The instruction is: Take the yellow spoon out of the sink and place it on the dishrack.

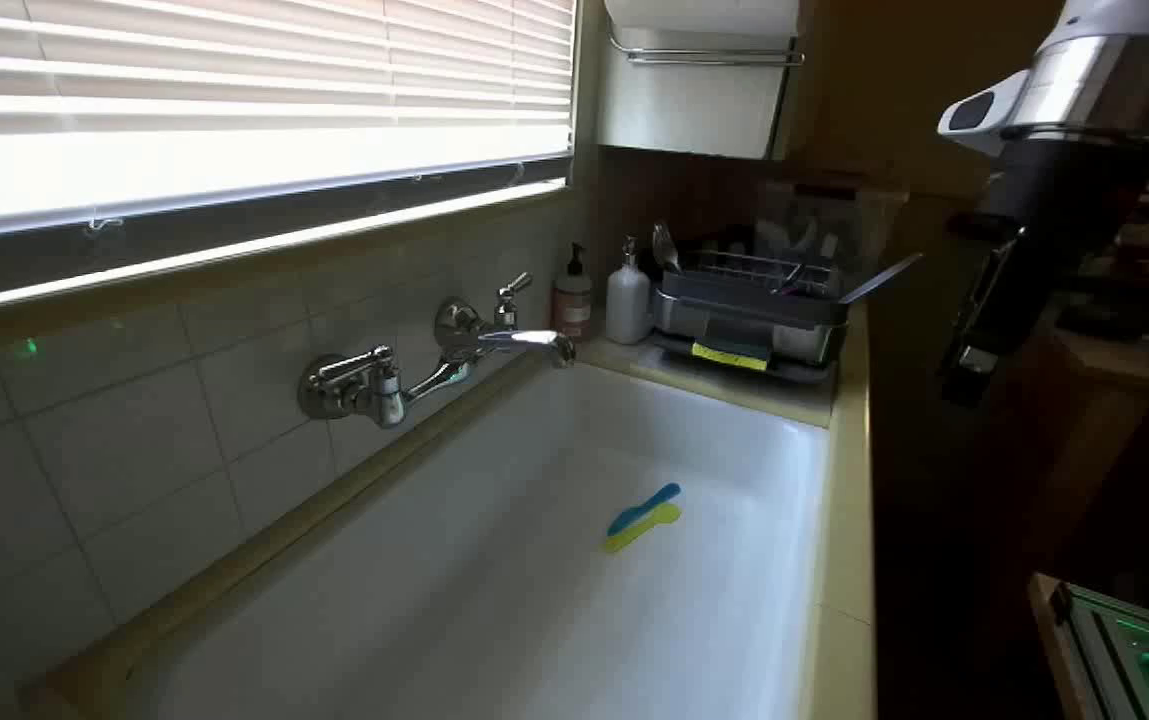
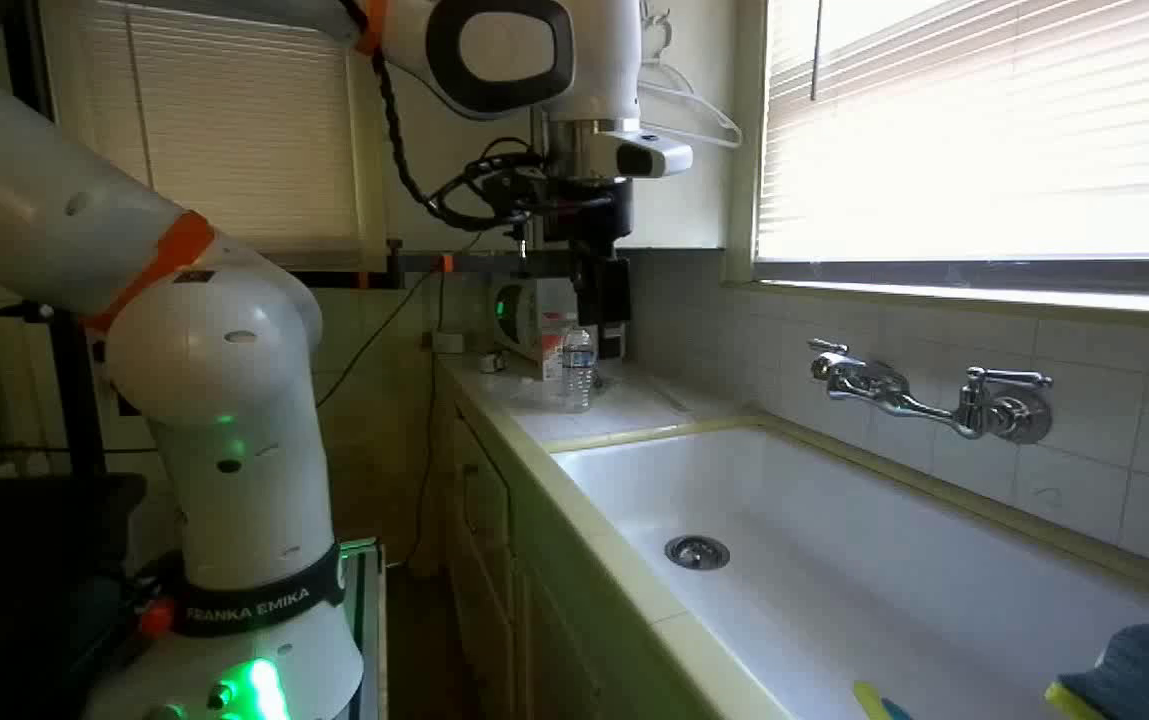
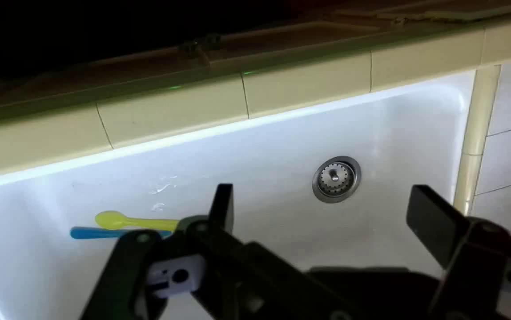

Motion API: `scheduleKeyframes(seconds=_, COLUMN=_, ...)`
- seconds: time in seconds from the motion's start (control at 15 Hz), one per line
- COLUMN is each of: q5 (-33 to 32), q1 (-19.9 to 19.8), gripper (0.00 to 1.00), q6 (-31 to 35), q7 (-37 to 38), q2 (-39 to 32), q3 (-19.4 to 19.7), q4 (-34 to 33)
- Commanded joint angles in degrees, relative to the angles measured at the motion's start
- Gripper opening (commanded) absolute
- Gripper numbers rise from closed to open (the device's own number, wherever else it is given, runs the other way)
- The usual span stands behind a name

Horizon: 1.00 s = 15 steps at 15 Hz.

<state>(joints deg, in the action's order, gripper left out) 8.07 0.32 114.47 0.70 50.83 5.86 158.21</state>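
Nearest the eye in the wrist view, the gripper (image 3: 324,208) hangs with its jaws well apart and nothing between them, as suits a grasp not yet made. It points down from well above the level of the sink (image 3: 259,169); I take the height as a way to clear the yellow-tiled rim (image 3: 179,106) before descending.

On the sink's floor lies the yellow spoon (image 3: 137,222), flat, its handle running out of sight behind one side of the gripper. Close alongside lies a blue utensil (image 3: 102,233); whether the two touch I cannot tell, but a loose aim could pinch both. The pair sits well apart from the drain (image 3: 336,179), toward the end of the sink where the dishrack (image 1: 749,300) stands, so the carry ought to be short. The surface is white and smooth, with pale marks (image 3: 157,207) near the spoon that may be water; a slim handle could skid there.

Farther off, the chrome tap (image 1: 439,375) juts from the tiled wall (image 1: 124,440) and may need steering around. Past the sink's end, in an exterior view, the dishrack rests on the counter (image 1: 734,394), presumably kept there so wet things drain close by; a long utensil (image 1: 882,279) leans out of it. Beside it are a white pump bottle (image 1: 628,305) and a black-topped bottle (image 1: 572,300). Above the tap, lowered blinds (image 1: 254,100) glow with daylight, while the room past the rim falls away into darkness.
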Motion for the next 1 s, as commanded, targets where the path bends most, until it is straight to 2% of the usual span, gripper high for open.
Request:
scheduleKeyframes(seconds=0.0, q5=0.6, q1=-0.8, gripper=1.0, q6=-0.2, q7=-0.6, q2=-0.2, q3=-0.7, q4=0.1)
scheduleKeyframes(seconds=0.47, q5=0.6, q1=-0.8, gripper=1.0, q6=-0.2, q7=-0.6, q2=-0.4, q3=-0.7, q4=0.6)
scheduleKeyframes(seconds=0.6, q5=-0.6, q1=-3.8, gripper=1.0, q6=3.9, q7=2.2, q2=-2.3, q3=-1.1, q4=0.3)
scheduleKeyframes(seconds=0.93, q5=0.3, q1=-7.9, gripper=1.0, q6=12.5, q7=2.5, q2=-10.5, q3=2.6, q4=-2.0)
